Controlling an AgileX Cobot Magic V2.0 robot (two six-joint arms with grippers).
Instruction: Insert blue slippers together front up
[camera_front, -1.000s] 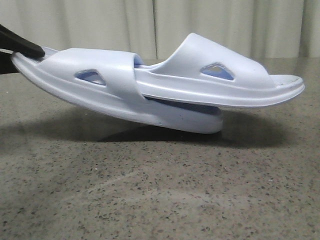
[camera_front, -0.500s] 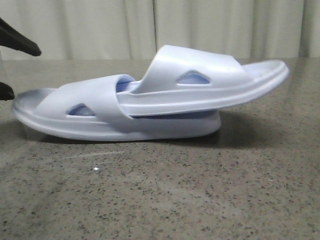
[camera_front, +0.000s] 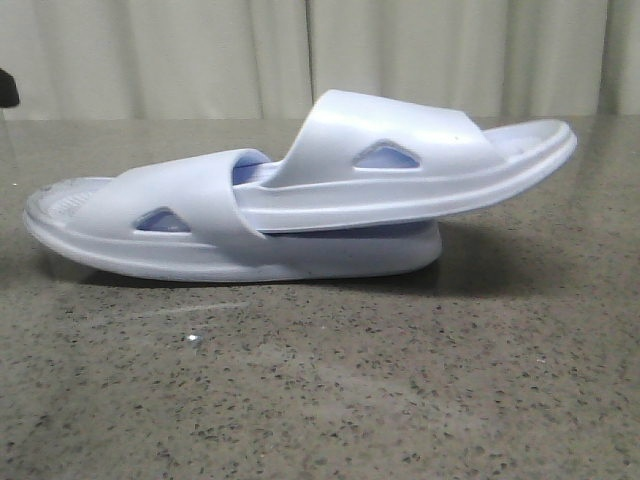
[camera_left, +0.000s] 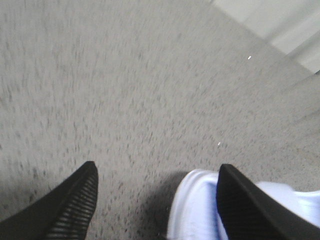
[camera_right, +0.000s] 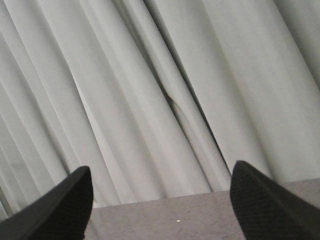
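The two blue slippers lie nested on the speckled table in the front view. The lower slipper (camera_front: 190, 245) rests flat. The upper slipper (camera_front: 400, 180) is pushed under the lower one's strap and its free end sticks out to the right, tilted slightly up. My left gripper (camera_left: 157, 167) is open and holds nothing. In its wrist view the end of the lower slipper (camera_left: 192, 210) shows beside and partly under one finger (camera_left: 245, 205). In the front view only a black tip of one of its fingers (camera_front: 8, 90) shows at the left edge. My right gripper (camera_right: 161, 170) is open and empty, facing the curtain.
A pale pleated curtain (camera_front: 320, 55) hangs behind the table's far edge. The grey speckled tabletop (camera_front: 320, 390) stretches in front of the slippers toward the camera.
The left gripper let go of the lower slipper's left end, which dropped flat onto the table. The gripper then drew back to the left edge of the front view.
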